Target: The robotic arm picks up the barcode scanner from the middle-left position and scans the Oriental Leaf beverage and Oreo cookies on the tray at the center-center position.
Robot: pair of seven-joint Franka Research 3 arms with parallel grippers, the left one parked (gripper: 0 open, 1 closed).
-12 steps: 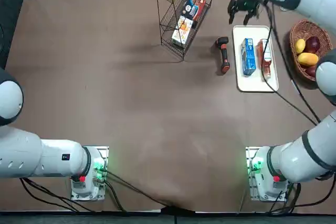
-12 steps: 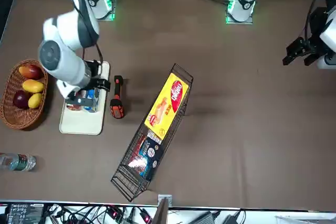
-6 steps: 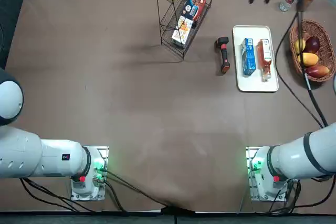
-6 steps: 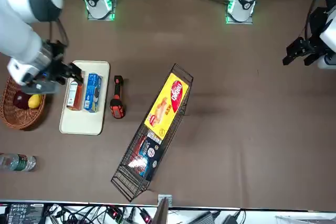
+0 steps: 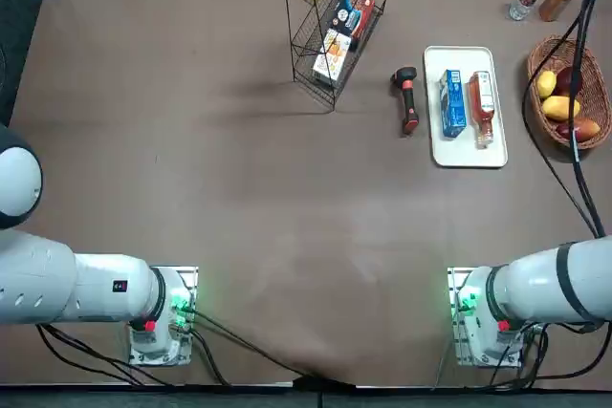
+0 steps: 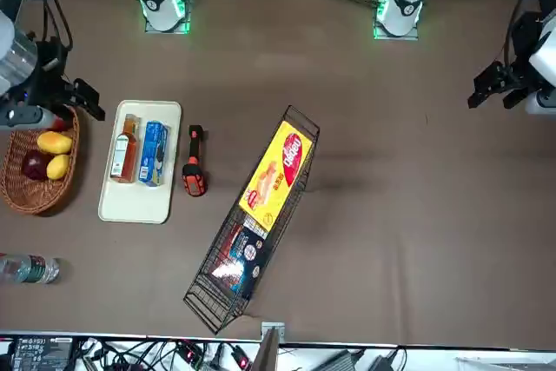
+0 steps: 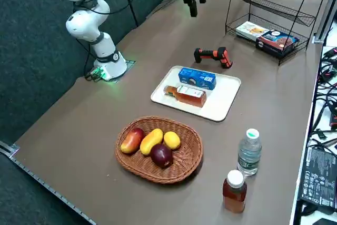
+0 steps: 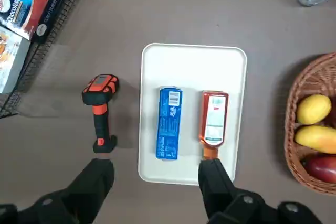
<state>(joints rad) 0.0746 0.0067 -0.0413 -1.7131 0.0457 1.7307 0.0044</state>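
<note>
Brown tabletop [image 5: 268, 198]; right gripper [image 8: 157, 166] above, jaws apart; barcode scanner [image 8: 101, 111] lower, outside them.

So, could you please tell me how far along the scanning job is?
Nothing looks done yet: the barcode scanner lies on the table beside the tray. The right end effector hovers open and empty. Left to do: grasping the scanner, then scanning the bottle and blue packet.

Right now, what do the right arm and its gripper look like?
Right arm: glossy white, rounded segments, dark grey bands, black cables alongside, green glow and red spot at the base. Right gripper: matte black, two chunky fingers, round grey screw heads.
</note>
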